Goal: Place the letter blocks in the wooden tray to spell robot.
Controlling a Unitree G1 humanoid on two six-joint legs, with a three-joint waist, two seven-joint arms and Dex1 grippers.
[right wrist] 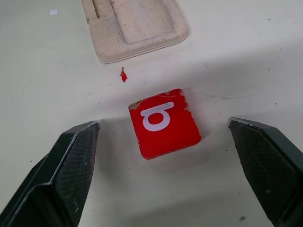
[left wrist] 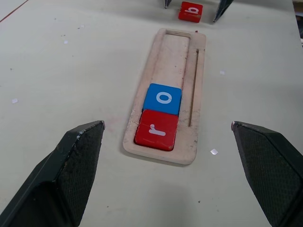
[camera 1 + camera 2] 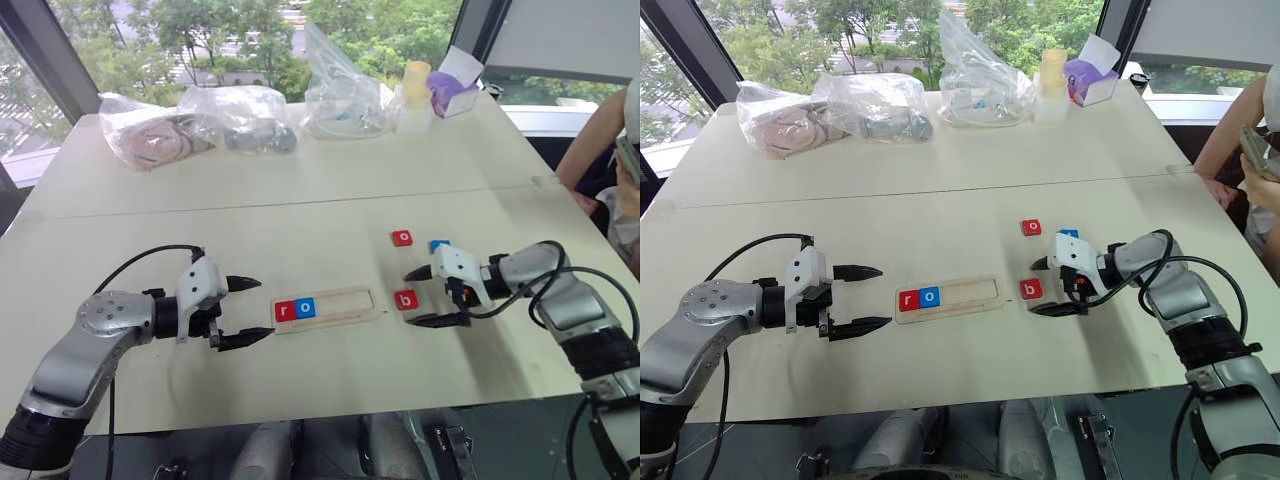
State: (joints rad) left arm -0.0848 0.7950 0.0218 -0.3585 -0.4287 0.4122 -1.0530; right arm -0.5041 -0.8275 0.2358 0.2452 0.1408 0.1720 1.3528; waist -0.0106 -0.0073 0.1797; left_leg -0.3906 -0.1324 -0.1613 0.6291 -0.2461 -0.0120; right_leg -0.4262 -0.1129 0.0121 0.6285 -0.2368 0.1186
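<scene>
The wooden tray (image 3: pixel 345 303) lies at the table's middle. A red r block (image 3: pixel 285 310) and a blue o block (image 3: pixel 306 307) sit side by side at its left end; the rest of its slot is bare. Just left of the tray, my left gripper (image 3: pixel 265 308) is open and points at that end. A red b block (image 1: pixel 163 122) lies flat on the table just off the tray's right end. My right gripper (image 1: pixel 163 123) is open with one finger on each side of the b, apart from it. Farther back lie a red o block (image 3: pixel 402 238) and a blue block (image 3: pixel 439 245), the blue one partly hidden by the right gripper.
Several clear plastic bags (image 3: pixel 235 120) with items, a pale bottle (image 3: pixel 416 95) and a purple-and-white box (image 3: pixel 452 92) line the far side of the table. A person's arm (image 3: pixel 600 130) shows at the right edge. A seam (image 3: pixel 300 200) crosses the tabletop.
</scene>
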